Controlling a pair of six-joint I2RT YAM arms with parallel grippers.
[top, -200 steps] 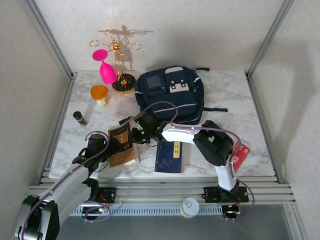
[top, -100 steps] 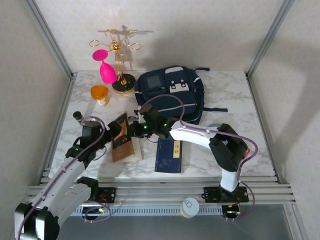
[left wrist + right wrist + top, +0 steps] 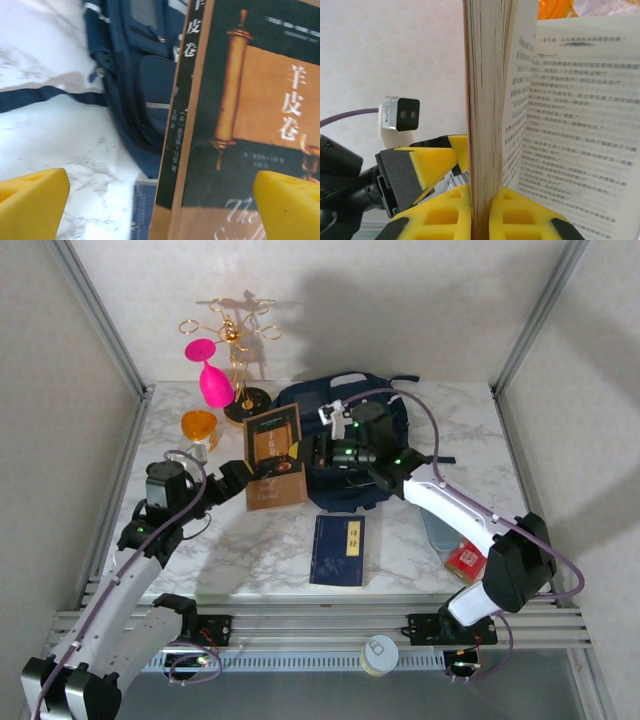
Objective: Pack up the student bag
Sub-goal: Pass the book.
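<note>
Presently the brown book (image 3: 273, 455) is held off the table, upright, with its cover facing the near edge, just to the left of the student bag (image 3: 145, 80). The bag lies flat toward the rear of the marble table. The right gripper (image 3: 480, 205) is clamped on the book's right-hand edge, its yellow pads pressing the page block from both sides. One leaf has fanned loose on the side away from the spine. This grip appears intended to carry the book edge-first toward the bag's opening.

The left gripper (image 3: 242, 472) stands on the far side of the book from the bag, jaws wide apart, facing the cover. I cannot confirm any contact with the book. In my judgement it is either letting go of the book or ready to steady it.

A navy book (image 3: 338, 550) lies flat in front of the bag, not yet packed. Whether the bag's zip is open cannot be told.

Risk: the loose leaf may crease on insertion.
</note>
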